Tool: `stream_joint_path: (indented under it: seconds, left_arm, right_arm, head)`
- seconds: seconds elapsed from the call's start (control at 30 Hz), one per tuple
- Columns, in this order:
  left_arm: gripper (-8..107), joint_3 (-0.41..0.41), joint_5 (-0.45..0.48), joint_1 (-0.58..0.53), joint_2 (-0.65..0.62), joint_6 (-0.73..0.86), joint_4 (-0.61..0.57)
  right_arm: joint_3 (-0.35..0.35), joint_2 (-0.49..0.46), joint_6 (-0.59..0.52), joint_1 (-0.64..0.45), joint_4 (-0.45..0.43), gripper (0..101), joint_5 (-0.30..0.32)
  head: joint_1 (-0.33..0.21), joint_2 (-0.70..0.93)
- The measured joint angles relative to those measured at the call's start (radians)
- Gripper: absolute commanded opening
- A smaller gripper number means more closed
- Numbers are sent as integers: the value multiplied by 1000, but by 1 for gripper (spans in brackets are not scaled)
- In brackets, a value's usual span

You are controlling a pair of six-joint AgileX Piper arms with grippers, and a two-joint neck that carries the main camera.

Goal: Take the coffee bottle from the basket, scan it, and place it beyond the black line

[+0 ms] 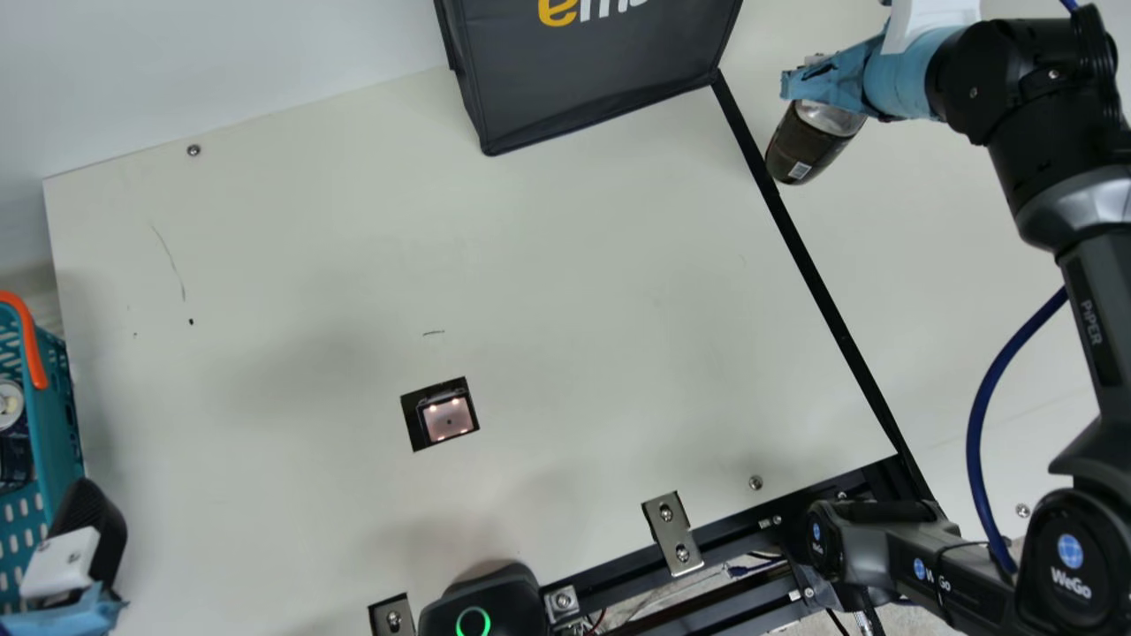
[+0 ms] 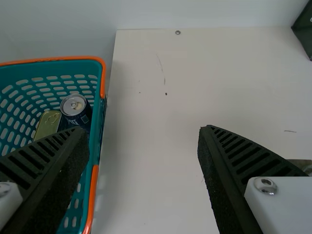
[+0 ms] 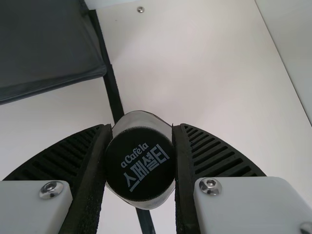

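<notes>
Holding the bottle [image 1: 811, 146] is the right end effector [image 1: 800, 82].

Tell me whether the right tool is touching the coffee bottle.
Touching. The right wrist view shows the right tool with a finger against each side of the coffee bottle, no gap.

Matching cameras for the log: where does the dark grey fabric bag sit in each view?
Main view: dark grey fabric bag at top, just right of centre, cut off by the picture's edge.
Left wrist view: just a dark sliver of bag, top right corner.
Right wrist view: bag upper left, beside the black line.
Shared landmark: cream table.
</notes>
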Motion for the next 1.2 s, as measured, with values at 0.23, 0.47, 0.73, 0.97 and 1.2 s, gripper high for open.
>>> stream_joint_path:
  seconds: [0.23, 0.47, 0.73, 0.97, 1.2]
  left_arm:
    - [90, 0, 0, 0, 0, 0, 0]
    - [90, 0, 0, 0, 0, 0, 0]
    - [90, 0, 0, 0, 0, 0, 0]
    - [90, 0, 0, 0, 0, 0, 0]
    - [90, 0, 0, 0, 0, 0, 0]
  right_arm:
    - [-14, 30, -13, -35, 5, 0, -11]
    - [-24, 63, -14, -62, 1, 0, -29]
    - [-34, 90, -9, -80, -4, 0, -42]
    - [-34, 109, 11, -83, -18, 0, -46]
    - [-34, 122, 21, -85, -29, 0, -51]
  head:
    - [0, 0]
    - [0, 0]
    - [0, 0]
    - [0, 0]
    - [0, 0]
